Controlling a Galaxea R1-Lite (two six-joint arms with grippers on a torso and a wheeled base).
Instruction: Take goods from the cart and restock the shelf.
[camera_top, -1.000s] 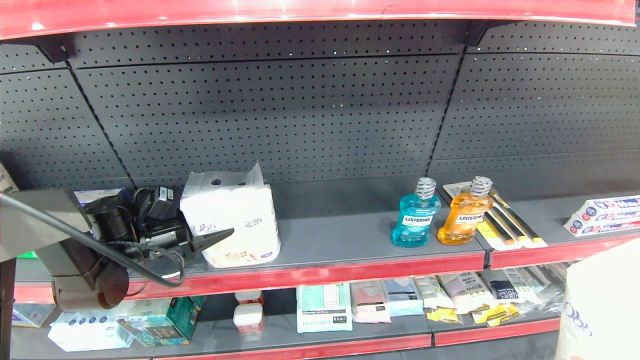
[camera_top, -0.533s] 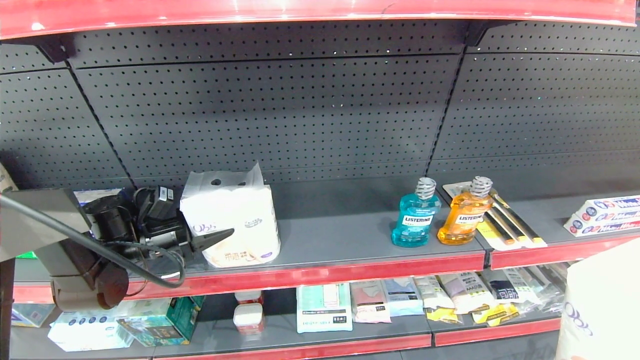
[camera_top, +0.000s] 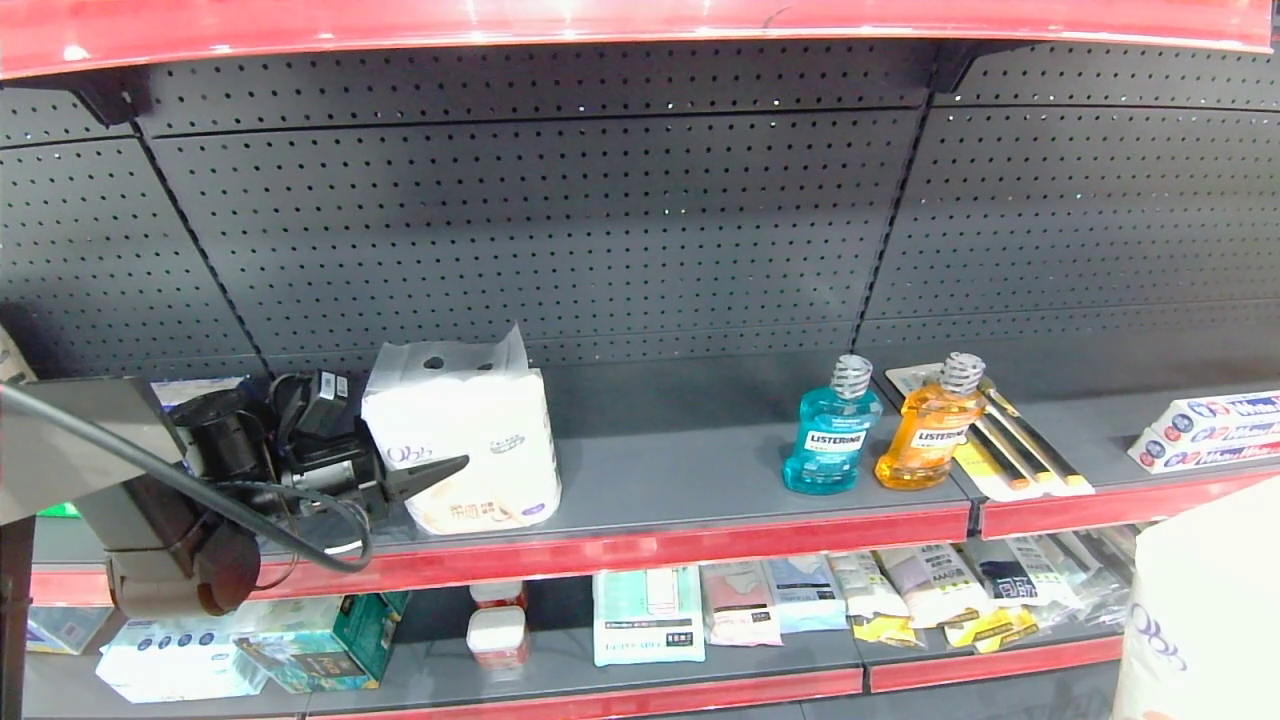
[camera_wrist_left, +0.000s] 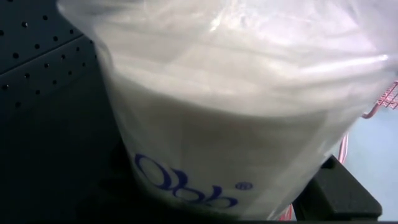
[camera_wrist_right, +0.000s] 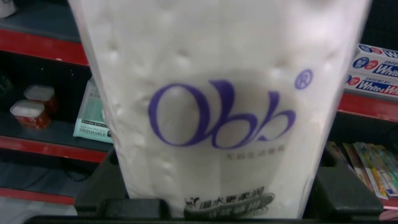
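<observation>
A white toilet-paper pack (camera_top: 470, 430) in clear wrap stands at the left of the grey middle shelf (camera_top: 680, 480). My left gripper (camera_top: 440, 455) comes at it from the left and is shut on it, one dark finger (camera_top: 430, 473) lying across its front. The left wrist view has this pack (camera_wrist_left: 236, 112) pressed close to the camera. A second, identical pack (camera_wrist_right: 224, 106) is held upright in my shut right gripper (camera_wrist_right: 224, 202). That pack (camera_top: 1200, 620) hangs in front of the shelving at the lower right.
Blue (camera_top: 832, 428) and orange (camera_top: 932, 425) mouthwash bottles stand right of the shelf's middle, with toothbrush cards (camera_top: 1010, 440) and toothpaste boxes (camera_top: 1210, 430) farther right. Bare shelf lies between the left pack and the bottles. The lower shelf (camera_top: 640, 680) holds tissue packs and boxes.
The left arm has stayed still with its pack. The right pack has stayed put.
</observation>
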